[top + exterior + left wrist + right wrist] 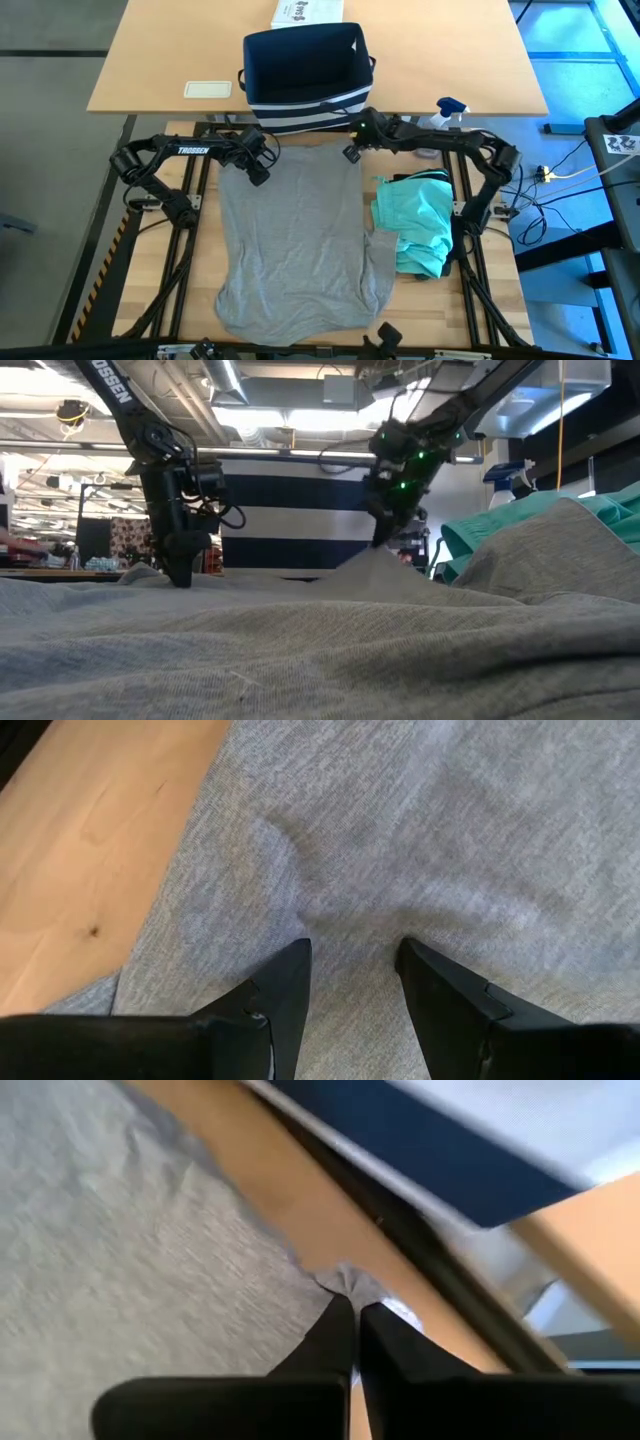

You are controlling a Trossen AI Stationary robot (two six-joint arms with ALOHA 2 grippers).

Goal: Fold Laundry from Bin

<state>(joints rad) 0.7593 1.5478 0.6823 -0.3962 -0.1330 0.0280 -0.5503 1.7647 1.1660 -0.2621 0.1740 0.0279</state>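
Observation:
A grey T-shirt point(300, 240) lies spread on the table between both arms. My left gripper point(258, 175) stands open at the shirt's far left corner, pointing down, its fingertips point(300, 960) down on the cloth. My right gripper point(352, 152) is shut on the shirt's far right corner, just in front of the navy-blue bin point(305, 70). The bin stands on the far table beyond the shirt's far edge. A teal piece point(415, 225) lies crumpled on the table to the shirt's right. My left gripper sets its two open fingertips point(410, 960) on the shirt near its far left corner, from above and pointing steeply down. The cloth point(350, 920) lies flat on the table between them. My right gripper pinches the shirt's far right corner point(345, 1280) between its fingertips, slanting down from the right. The cloth there rises in a small peak point(375, 560), and the rest of the shirt lies on the table.
A white printed box point(305, 12) stands behind the bin. A white card point(208, 89) lies on the far table's left. A spray bottle point(445, 112) stands by the right arm. Bare wood point(90, 870) shows left of the shirt.

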